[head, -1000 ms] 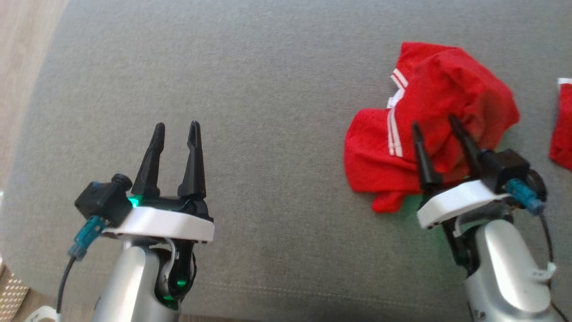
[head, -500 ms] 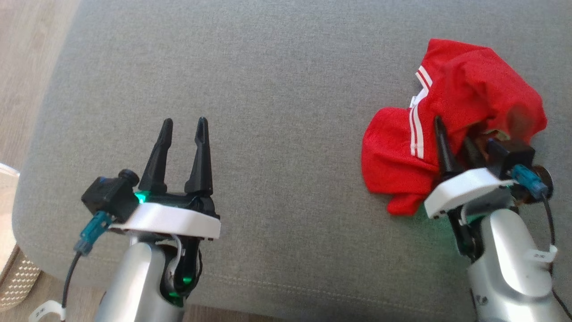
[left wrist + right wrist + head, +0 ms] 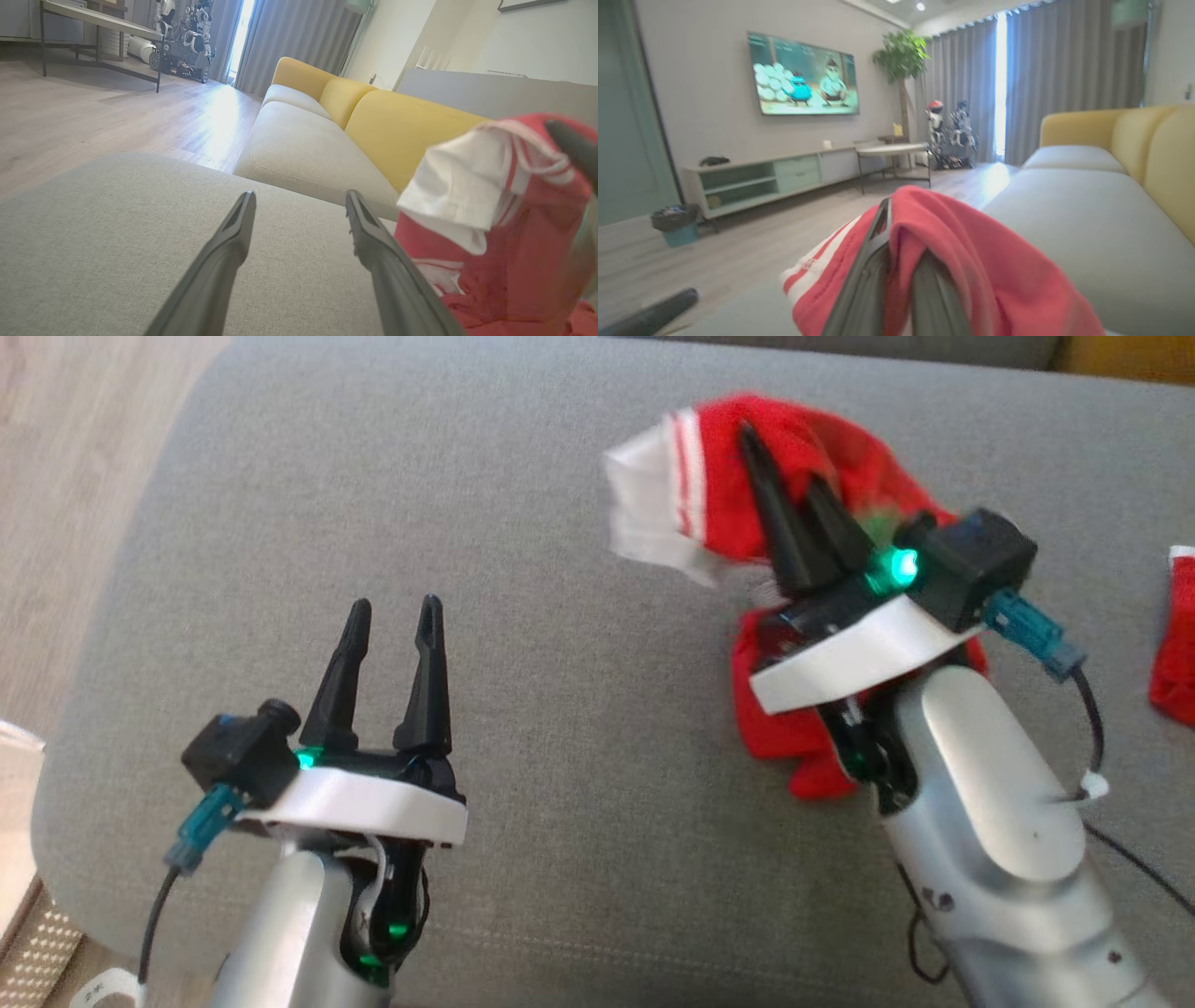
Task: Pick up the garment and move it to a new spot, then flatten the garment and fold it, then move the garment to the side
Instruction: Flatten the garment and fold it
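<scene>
The red garment (image 3: 822, 457) with white stripes hangs lifted above the grey cushion (image 3: 560, 616), its lower part trailing down to the cushion. My right gripper (image 3: 784, 476) is shut on the garment, and red cloth drapes over its fingers (image 3: 873, 261) in the right wrist view. A white-lined hem flaps out to the left. My left gripper (image 3: 392, 611) hovers open and empty over the cushion's left part. The left wrist view shows the garment (image 3: 504, 224) to the right of the open left gripper (image 3: 299, 200).
A second red cloth (image 3: 1174, 635) lies at the right edge of the cushion. Wooden floor (image 3: 84, 457) borders the cushion on the left, with a pale woven basket (image 3: 23, 933) at the lower left. A yellow-backed sofa (image 3: 327, 140) stands beyond.
My right gripper has closed on the garment and raised it up and to the left, off the cushion. The head camera has shifted. The left gripper has stayed open in place.
</scene>
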`<state>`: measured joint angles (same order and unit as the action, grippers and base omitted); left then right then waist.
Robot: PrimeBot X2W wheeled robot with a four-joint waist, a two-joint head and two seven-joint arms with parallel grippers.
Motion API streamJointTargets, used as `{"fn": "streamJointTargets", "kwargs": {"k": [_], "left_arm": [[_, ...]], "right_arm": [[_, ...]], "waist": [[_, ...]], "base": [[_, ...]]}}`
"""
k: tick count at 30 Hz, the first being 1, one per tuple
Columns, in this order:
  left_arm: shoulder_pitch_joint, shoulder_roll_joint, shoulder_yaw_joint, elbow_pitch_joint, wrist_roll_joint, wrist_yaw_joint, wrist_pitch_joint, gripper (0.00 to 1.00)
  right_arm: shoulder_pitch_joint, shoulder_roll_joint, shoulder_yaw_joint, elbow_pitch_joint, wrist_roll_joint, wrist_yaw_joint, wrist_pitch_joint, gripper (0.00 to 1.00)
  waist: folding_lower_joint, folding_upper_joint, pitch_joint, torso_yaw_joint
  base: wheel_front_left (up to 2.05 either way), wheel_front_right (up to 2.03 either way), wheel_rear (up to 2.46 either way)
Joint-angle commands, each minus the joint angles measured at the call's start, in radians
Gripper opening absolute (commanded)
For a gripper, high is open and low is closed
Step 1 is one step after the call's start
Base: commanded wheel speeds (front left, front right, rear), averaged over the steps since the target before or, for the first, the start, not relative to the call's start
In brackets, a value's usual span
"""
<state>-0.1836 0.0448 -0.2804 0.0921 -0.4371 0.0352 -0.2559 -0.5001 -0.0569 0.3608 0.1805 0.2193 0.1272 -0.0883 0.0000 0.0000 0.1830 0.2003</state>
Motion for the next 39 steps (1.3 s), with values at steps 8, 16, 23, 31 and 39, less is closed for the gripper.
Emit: {"fn": "streamJointTargets", "kwargs": {"k": [8, 16, 23, 31, 39], "left_arm": [[0.03, 0.005, 0.015, -0.024, -0.006, 0.007, -0.006, 1.0], [0.031, 0.005, -0.02, -0.035, -0.01, 0.004, -0.006, 1.0], [-0.009, 0.005, -0.068, -0.03, -0.016, -0.009, -0.006, 1.0], [-0.056, 0.005, -0.136, -0.037, -0.053, 0.0, -0.006, 1.0], [-0.072, 0.005, -0.144, -0.041, -0.078, 0.015, -0.006, 1.0]], "right_arm": [[-0.152, 0.006, 0.113, -0.234, 0.197, 0.003, 0.027, 0.0], [-0.186, -0.034, -0.116, -0.13, 0.358, 0.003, 0.165, 0.0], [-0.332, -0.116, -0.209, 0.244, 0.348, 0.003, 0.207, 0.0], [-0.532, -0.225, -0.168, 0.554, 0.251, 0.003, 0.155, 0.0], [-0.664, -0.273, -0.168, 0.873, 0.086, 0.003, 0.125, 1.0]], "waist": [[0.0, 0.0, -0.07, -0.009], [0.0, 0.0, -0.042, 0.018], [0.0, 0.0, 0.035, 0.073], [0.0, 0.0, 0.119, 0.165], [0.0, 0.0, 0.155, 0.2]], "base": [[0.0, 0.0, 0.0], [0.0, 0.0, 0.0], [0.0, 0.0, 0.0], [0.0, 0.0, 0.0], [0.0, 0.0, 0.0]]}}
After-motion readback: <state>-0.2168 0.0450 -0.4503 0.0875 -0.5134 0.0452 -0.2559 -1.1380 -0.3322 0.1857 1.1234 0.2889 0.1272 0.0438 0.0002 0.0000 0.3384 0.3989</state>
